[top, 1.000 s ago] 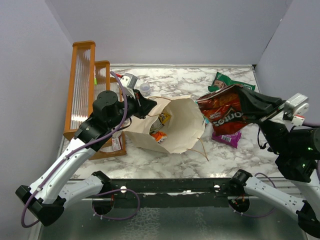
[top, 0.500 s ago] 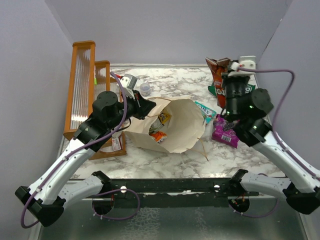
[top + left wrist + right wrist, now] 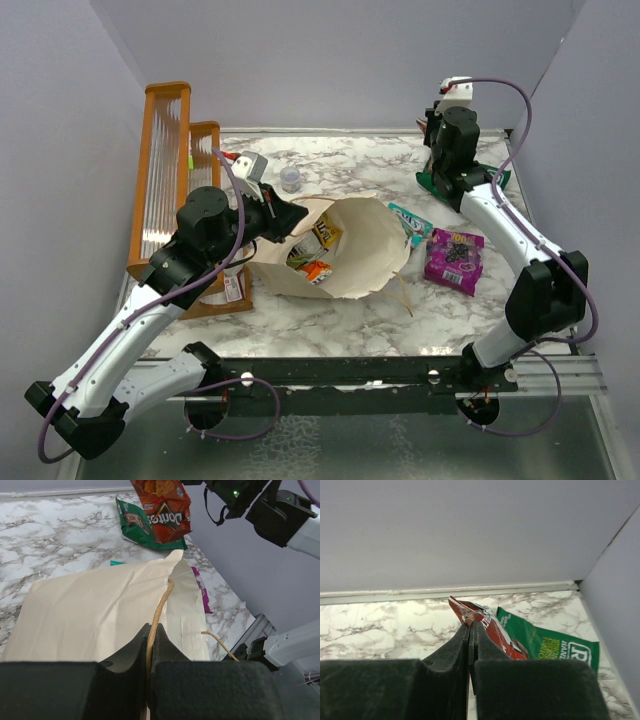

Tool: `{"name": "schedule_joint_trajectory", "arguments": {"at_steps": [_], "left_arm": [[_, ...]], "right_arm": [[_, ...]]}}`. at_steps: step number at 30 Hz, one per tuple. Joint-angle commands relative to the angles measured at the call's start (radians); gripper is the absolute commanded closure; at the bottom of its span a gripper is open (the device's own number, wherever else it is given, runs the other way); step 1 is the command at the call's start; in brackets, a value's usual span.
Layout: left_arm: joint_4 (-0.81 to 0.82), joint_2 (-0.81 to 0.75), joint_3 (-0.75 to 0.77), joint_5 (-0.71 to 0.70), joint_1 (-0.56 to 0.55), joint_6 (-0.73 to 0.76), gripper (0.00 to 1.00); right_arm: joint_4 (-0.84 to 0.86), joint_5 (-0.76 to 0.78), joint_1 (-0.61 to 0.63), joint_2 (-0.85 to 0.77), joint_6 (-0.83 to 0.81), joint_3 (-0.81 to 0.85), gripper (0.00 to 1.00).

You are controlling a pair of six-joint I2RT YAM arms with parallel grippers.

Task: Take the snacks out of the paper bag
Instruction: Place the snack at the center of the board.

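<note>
The cream paper bag stands upright with its mouth open upward, and small yellow and orange snacks show inside. My left gripper is shut on the bag's tan loop handle at the mouth's left rim. My right gripper is shut on the top edge of a red chip bag, held at the back right corner above a green chip bag. A teal-pink packet and a purple pouch lie right of the paper bag.
An orange-framed wooden rack stands along the left side. A small clear cup sits behind the bag. The back wall and right wall close in around the right arm.
My right arm has swung the red chip bag from beside the paper bag's mouth to the back right corner, over the green bag. The left gripper has kept its hold on the handle.
</note>
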Motion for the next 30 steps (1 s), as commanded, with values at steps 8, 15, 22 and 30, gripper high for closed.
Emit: {"name": "schedule_joint_trajectory", "arguments": {"at_steps": [8,15,22,30], "left_arm": [[-0.009,-0.038,-0.002,-0.022,-0.002,-0.013,1.0],[-0.009,-0.021,0.014,0.013,-0.002,-0.021,1.0],[-0.017,-0.039,0.0,0.014,-0.002,-0.019,1.0],[0.026,-0.034,-0.017,0.135,-0.002,0.007,1.0]], "right_arm": [[0.085,-0.285,-0.202,0.067,0.219,0.007,0.98],[0.171,-0.354,-0.362,0.221,0.203,0.006,0.98],[0.163,-0.345,-0.445,0.381,0.179,-0.009,0.98],[0.157,-0.334,-0.484,0.478,0.151,-0.007,0.98]]}}
